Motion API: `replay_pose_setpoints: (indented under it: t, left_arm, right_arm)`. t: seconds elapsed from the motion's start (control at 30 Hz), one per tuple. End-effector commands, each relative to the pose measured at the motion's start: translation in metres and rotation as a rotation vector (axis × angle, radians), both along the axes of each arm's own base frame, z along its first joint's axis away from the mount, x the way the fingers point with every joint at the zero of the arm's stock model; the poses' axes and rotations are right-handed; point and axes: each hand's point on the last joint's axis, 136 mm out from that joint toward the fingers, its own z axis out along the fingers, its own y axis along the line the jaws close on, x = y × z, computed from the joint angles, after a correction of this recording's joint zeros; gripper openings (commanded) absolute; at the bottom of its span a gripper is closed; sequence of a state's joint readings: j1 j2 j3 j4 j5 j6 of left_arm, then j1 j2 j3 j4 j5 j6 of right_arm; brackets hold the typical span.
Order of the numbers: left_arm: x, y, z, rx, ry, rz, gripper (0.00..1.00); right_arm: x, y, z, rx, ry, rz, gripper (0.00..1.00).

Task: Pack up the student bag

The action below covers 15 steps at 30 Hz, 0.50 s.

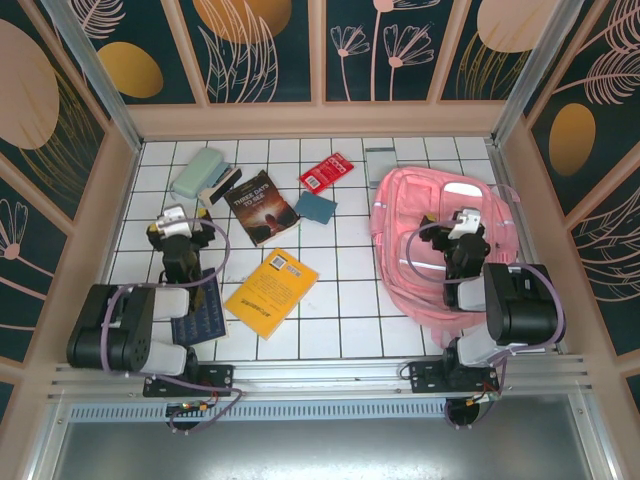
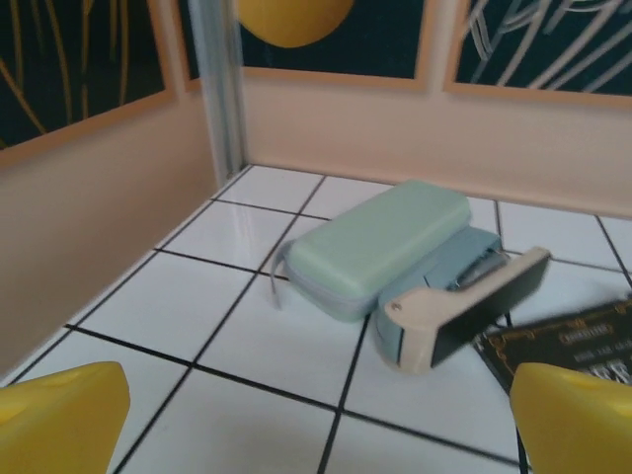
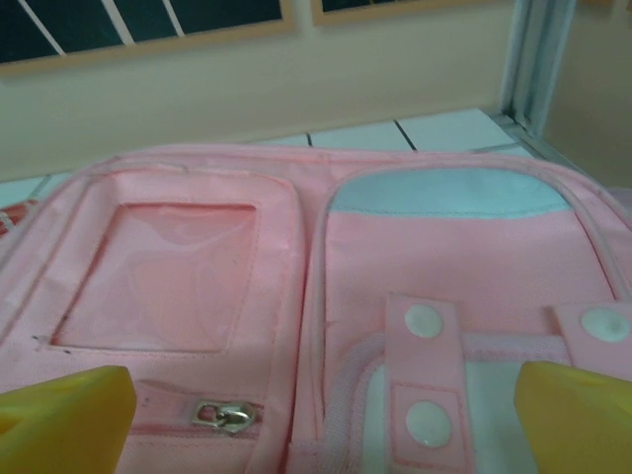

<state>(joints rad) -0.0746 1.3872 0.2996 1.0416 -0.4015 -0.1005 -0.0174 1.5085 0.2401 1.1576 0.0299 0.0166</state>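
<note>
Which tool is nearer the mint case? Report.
Left. The left tool is just short of the mint case; the right tool is far off, over the student bag.

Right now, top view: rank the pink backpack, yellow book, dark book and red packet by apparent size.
1. student bag, clearly the largest
2. yellow book
3. dark book, only slightly smaller than the yellow one
4. red packet, the smallest

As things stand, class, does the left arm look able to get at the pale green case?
Probably yes. The left end effector is open and faces the pale green case across bare tile, with nothing between them.
</note>
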Motion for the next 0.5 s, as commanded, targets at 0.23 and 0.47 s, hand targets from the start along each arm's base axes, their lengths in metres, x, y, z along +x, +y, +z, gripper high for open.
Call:
replay_pose_setpoints:
  t: [0.23, 0.47]
  left_arm:
    - [0.008, 0.000, 0.086, -0.443, 0.027, 0.101, 0.99]
    - [0.008, -0.046, 0.089, -0.642, 0.013, -0.147, 0.99]
  right_arm:
    - [0.012, -0.036, 0.051, 0.288, 0.054, -0.266, 0.99]
    - [-0.006, -0.064, 0.046, 0.635, 0.149, -0.367, 0.99]
